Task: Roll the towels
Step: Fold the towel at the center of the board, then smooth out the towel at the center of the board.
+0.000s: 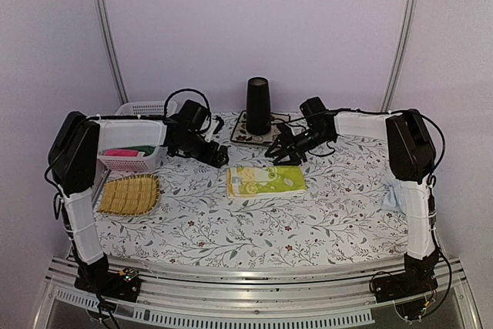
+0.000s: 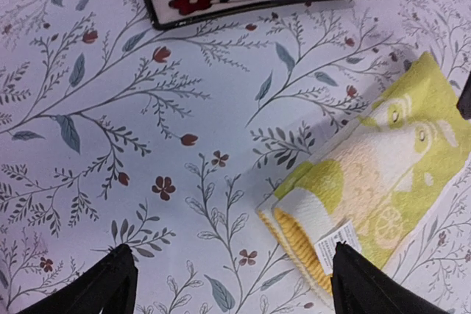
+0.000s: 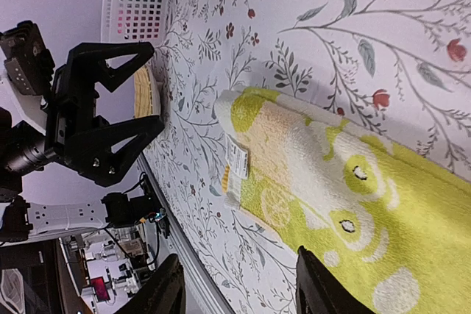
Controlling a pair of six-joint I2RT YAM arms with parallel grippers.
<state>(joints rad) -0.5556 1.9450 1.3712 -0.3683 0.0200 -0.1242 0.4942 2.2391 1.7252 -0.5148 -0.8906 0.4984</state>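
Observation:
A yellow-green towel with a pale print lies folded flat mid-table, its label at the left end. My left gripper hovers just beyond its far left corner. In the left wrist view this gripper is open over bare cloth, and the towel reaches the right finger. My right gripper hangs above the towel's far edge. It is open with nothing between its fingers, above the far edge of the towel. A bit of the light blue towel peeks out beside the right arm.
A black cup stands on a flowered mat at the back. A white basket sits back left, with a woven straw tray in front of it. The left gripper also shows in the right wrist view.

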